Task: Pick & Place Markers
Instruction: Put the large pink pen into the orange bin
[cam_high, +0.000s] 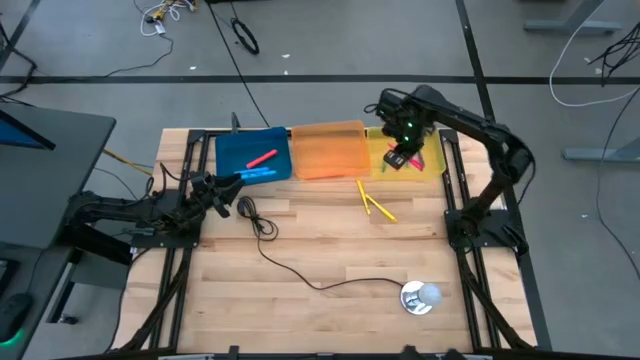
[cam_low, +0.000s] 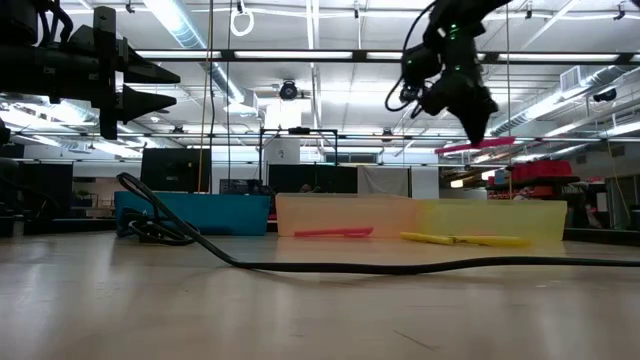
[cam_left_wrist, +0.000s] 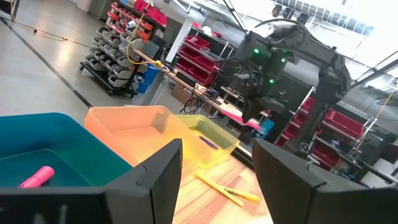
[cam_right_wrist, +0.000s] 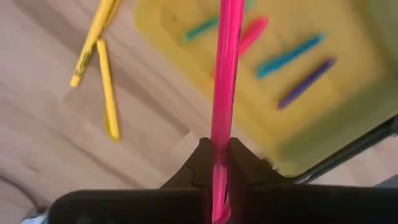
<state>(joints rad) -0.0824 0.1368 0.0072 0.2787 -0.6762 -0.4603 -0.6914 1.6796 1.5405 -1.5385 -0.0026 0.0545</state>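
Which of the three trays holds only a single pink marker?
The blue tray, leftmost in the row: one pink marker lies inside. The orange tray looks empty; the yellow tray holds several colours.

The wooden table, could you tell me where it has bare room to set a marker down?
The wooden table is bare along its near edge, left of the round silver-white object and below the black cable. Another free patch lies between the two yellow markers and the right arm's base. The far edge is crowded by the blue tray, orange tray and yellow tray.

3 trays sit side by side along the table's far edge; 2 markers lie before the right one.
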